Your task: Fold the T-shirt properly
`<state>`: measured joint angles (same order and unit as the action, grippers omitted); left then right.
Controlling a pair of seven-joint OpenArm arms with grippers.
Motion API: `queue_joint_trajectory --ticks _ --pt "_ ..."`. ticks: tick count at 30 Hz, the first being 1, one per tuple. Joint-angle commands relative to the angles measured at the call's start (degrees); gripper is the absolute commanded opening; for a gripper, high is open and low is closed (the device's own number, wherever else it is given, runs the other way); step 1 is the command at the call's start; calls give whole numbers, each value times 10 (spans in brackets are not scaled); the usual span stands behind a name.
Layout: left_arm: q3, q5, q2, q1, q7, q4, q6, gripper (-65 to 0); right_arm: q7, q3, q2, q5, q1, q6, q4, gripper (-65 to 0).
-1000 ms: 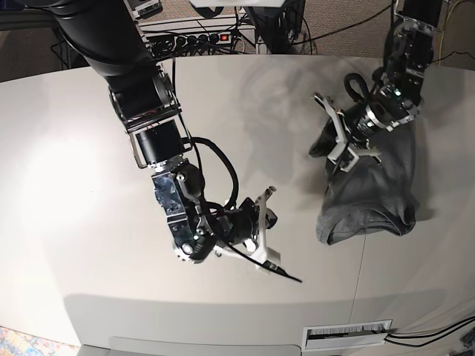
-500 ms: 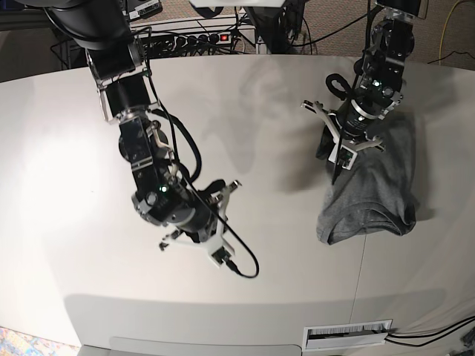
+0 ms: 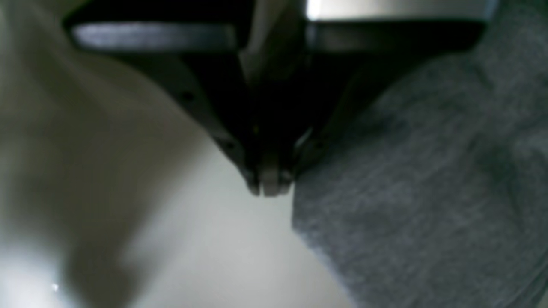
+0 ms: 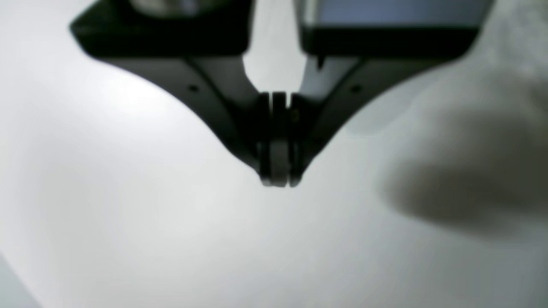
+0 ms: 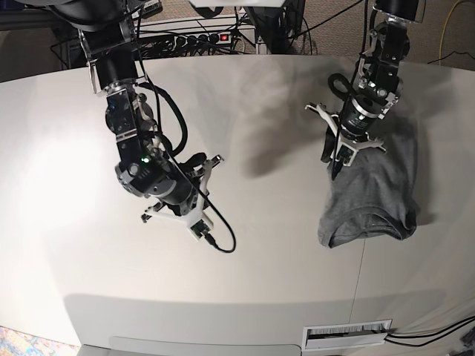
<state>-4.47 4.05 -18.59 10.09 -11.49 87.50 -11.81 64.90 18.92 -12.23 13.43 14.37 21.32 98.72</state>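
Base view: a pale desk with the grey T-shirt lying in a compact, partly folded bundle at its right side, collar end toward the near edge. The shirt's upper part is hidden behind the left arm and its tool. The left tool hangs over the shirt's left border, tips pointing down (whether they touch the cloth cannot be told from here). The right tool hovers over bare desk at centre-left, well apart from the shirt, with a black cable looping from it. A power strip and more cabling lie beyond the far edge, cut off by the frame.

Left wrist view (blurred): the left tool has its jaws pressed together, with no cloth seen between them. The tips sit at the shirt's edge, above the pale desk; contact is hard to make out. The shirt fills the right half and runs out of frame.

Right wrist view (also soft): the right tool is closed on nothing, jaws meeting over the bare desk. A dark, unfocused patch at right is probably a shadow; its source is out of view.
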Motion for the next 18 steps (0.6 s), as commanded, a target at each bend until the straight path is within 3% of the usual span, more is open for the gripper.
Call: queue_joint_trajectory --ticks 1,10,18 --pt "2 -19 -6 -8 -30 -8 6 -650 -11 -14 -3 4 4 -1 18 -650" --pt "2 -41 -10 -70 -30 -63 3 -650 -17 -90 -21 35 -76 -1 78 -650" --pt "2 -35 -51 -113 -19 -110 2 -650 -28 -111 -46 63 -127 0 86 -650"
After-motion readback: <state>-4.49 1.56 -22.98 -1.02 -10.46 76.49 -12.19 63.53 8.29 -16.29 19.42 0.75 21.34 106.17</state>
